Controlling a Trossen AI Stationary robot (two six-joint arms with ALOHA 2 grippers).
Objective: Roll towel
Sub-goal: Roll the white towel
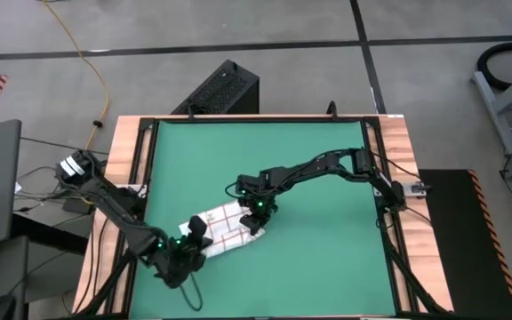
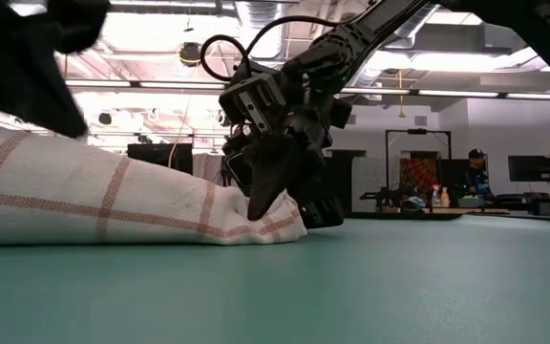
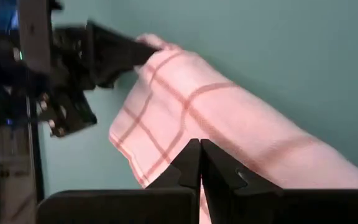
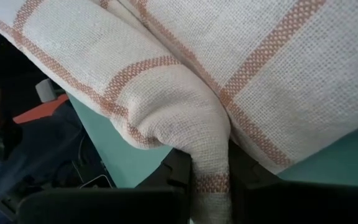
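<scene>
The towel (image 1: 223,228), white with red-brown grid lines, lies folded in a thick strip on the green mat (image 1: 327,258), left of centre and toward the near edge. My right gripper (image 1: 256,220) is shut on its right end; this also shows in the low view (image 2: 261,205). My left gripper (image 1: 196,238) is above the towel's left end with its fingers shut (image 3: 199,152). The towel rests on the mat by its underside (image 2: 113,239). My left gripper has its shut fingertips (image 3: 191,155) in the air above the towel's left end (image 3: 229,149), coming from the table's near-left side. No cloth is between the fingers. My right gripper pinches a raised fold of cloth (image 4: 211,158) at the towel's right end between its two fingers. The fingers slant down from the far right. The fold stands up from the strip, and the rest of the towel lies on the mat.
The mat has a dark frame and wooden borders (image 1: 127,160). Open green mat lies to the right of and beyond the towel. A black box (image 1: 220,89) stands on the floor behind the table. A person (image 2: 475,172) is far off in the room.
</scene>
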